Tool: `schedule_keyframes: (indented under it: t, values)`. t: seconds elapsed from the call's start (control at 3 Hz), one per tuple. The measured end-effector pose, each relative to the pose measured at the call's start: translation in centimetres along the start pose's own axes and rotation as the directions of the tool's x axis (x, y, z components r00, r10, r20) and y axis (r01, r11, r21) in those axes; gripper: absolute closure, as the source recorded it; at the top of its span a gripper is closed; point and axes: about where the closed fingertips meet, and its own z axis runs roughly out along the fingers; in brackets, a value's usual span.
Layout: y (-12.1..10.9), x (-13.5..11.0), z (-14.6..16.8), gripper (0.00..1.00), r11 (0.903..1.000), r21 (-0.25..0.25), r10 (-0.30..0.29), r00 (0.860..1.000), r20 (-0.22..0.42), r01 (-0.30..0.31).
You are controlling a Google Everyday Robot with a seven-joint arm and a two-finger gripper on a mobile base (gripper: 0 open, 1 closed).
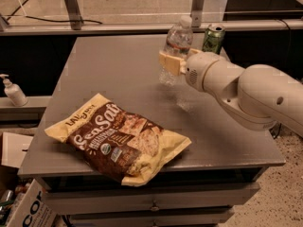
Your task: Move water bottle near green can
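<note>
Hand: the hand (177,60) reaches in from the right over the far part of the worktop (118,74). Its tan fingers (169,62) are clamped on the middle of the water bottle.
Water bottle: the water bottle (179,38) stands roughly upright in the hand's grip, with its white cap above the fingers and its clear base below them. The base is clear of the worktop.
Green can: the green can (213,38) stands upright just beyond the hand on its right side, near the bottle but apart from it, close to the far edge.
Arm: the thick white arm (255,96) runs back from the hand toward the right edge of the view.
Snack bag: the brown and yellow snack bag (118,138) lies flat, well apart from the hand, toward the front left.
Pump bottle: the white pump bottle (13,91) stands far to the left of the hand, off the worktop on a lower ledge.
</note>
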Motion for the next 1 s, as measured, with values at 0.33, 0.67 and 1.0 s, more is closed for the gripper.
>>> schedule_keyframes:
  t: [0.33, 0.67, 1.0]
  values:
    - [0.7, -3.6, -0.3, 1.0, 0.9983, -0.001, -0.057, 0.997, 0.047, 0.057]
    - [0.3, -5.0, -1.0, 1.0, 0.9927, 0.024, -0.12, 0.992, 0.047, 0.119]
    - [-2.6, -4.5, -2.6, 1.0, 0.984, 0.107, -0.145, 0.989, 0.008, 0.143]
